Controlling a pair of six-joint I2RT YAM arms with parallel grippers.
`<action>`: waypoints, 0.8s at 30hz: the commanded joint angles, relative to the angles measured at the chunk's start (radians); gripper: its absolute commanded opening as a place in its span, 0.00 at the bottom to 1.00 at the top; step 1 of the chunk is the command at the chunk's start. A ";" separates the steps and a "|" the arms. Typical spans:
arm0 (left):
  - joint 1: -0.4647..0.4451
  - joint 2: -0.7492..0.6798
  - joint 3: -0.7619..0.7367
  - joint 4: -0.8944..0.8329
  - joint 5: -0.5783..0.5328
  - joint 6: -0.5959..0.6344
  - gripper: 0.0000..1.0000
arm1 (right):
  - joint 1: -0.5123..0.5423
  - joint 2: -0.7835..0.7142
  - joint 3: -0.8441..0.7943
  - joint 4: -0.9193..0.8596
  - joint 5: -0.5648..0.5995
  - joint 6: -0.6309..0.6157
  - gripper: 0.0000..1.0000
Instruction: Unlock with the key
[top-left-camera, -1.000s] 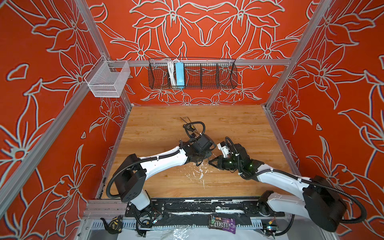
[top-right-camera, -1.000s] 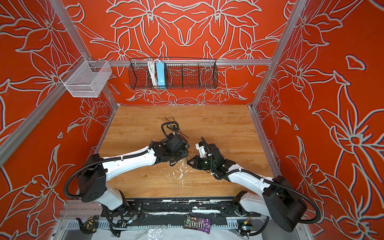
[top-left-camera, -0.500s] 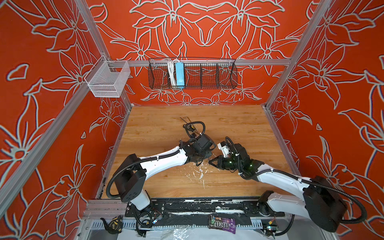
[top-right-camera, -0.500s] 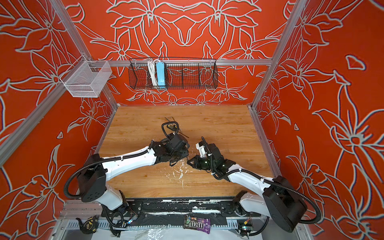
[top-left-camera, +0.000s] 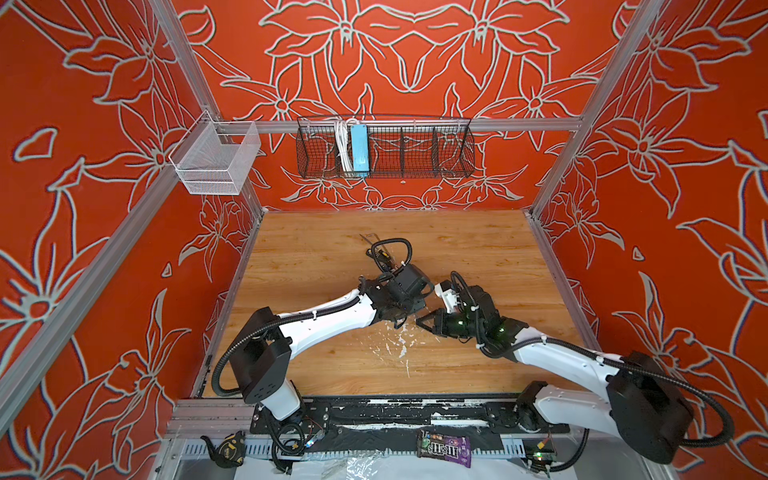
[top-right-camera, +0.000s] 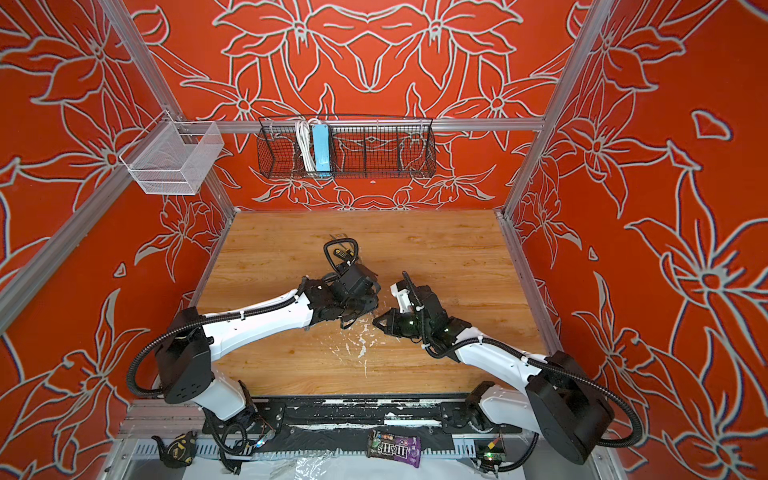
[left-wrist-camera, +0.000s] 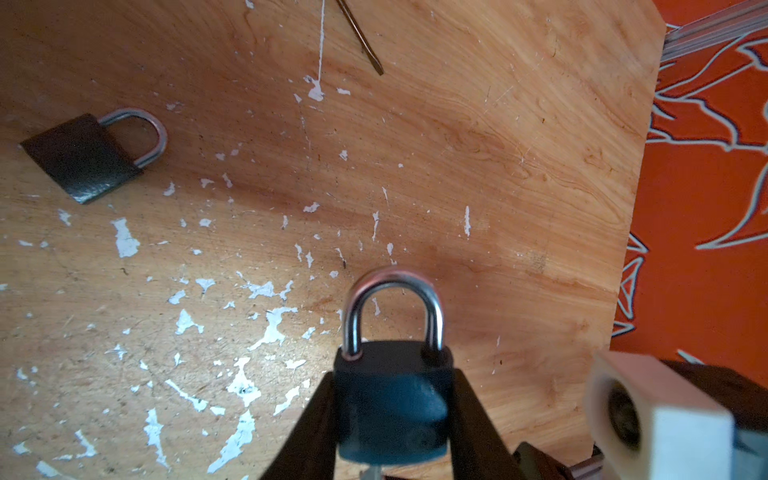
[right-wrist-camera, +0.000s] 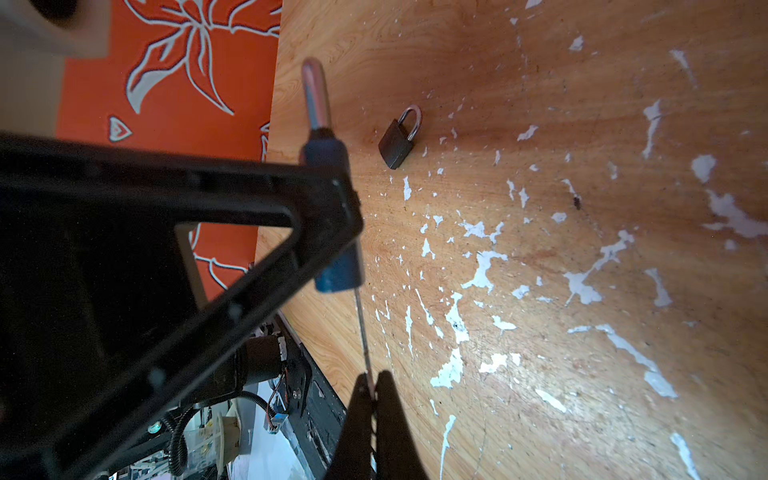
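The table (top-left-camera: 478, 249) spreads under the lock (left-wrist-camera: 392, 411), its wood flecked with white chips. The left arm (top-left-camera: 328, 320) and right arm (top-left-camera: 561, 357) reach in from opposite sides of the lock and meet at it. Far behind the lock, the black basket (top-left-camera: 415, 174) hangs on the back wall with a blue strip (top-left-camera: 359, 147) standing in it. The white basket (top-left-camera: 216, 170) hangs on the rail off to the lock's left. In front of the lock, past the table's front edge, lies a purple bag (top-left-camera: 444, 448).

The left gripper (left-wrist-camera: 392, 374) is partly spread and clamps the lock's dark body from both sides. The shackle (left-wrist-camera: 392, 299) points away from the wrist, with both legs seated in the body. A spare lock (left-wrist-camera: 83, 158) lies flat on the table, well apart from the lock. A thin rod (left-wrist-camera: 361, 37) lies farther off.

The right gripper (right-wrist-camera: 374, 380) is pressed together, pinching the key (right-wrist-camera: 362, 332). The key's blade runs straight into the lock's underside.
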 joint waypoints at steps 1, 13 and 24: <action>0.004 0.013 0.028 -0.034 -0.019 0.011 0.00 | 0.007 -0.001 0.051 -0.037 0.038 -0.013 0.00; 0.002 0.024 0.043 -0.047 -0.013 0.018 0.00 | 0.007 0.021 0.064 0.003 0.015 -0.005 0.00; 0.001 0.038 0.056 -0.083 -0.022 0.021 0.00 | 0.007 0.002 0.078 -0.079 0.096 -0.035 0.00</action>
